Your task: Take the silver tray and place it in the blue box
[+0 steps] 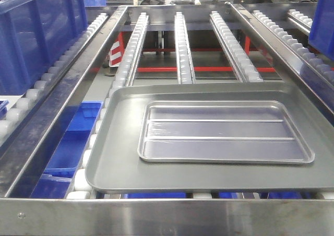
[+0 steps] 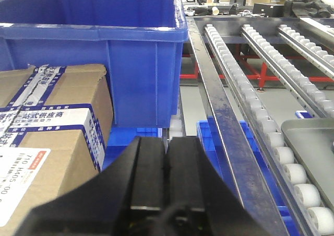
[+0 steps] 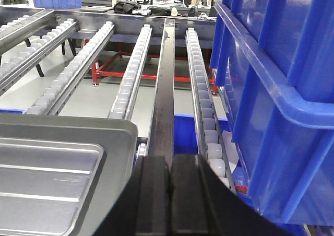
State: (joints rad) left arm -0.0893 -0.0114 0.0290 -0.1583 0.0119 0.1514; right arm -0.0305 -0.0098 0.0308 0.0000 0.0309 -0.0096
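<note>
Left gripper (image 2: 167, 144), right gripper (image 3: 170, 163): fingers together, empty. Silver tray (image 1: 224, 134) nested in grey tray (image 1: 120, 142) (rim seems low): pinch may slip or lift both.

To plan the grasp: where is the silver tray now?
Front view: the silver tray lies flat inside the larger grey tray, on the rollers, right of centre.

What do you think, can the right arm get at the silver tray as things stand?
Probably yes. The silver tray lies uncovered in the grey tray, just left of the right claw, with nothing between them. The claw is shut, so it would have to open first.
</note>
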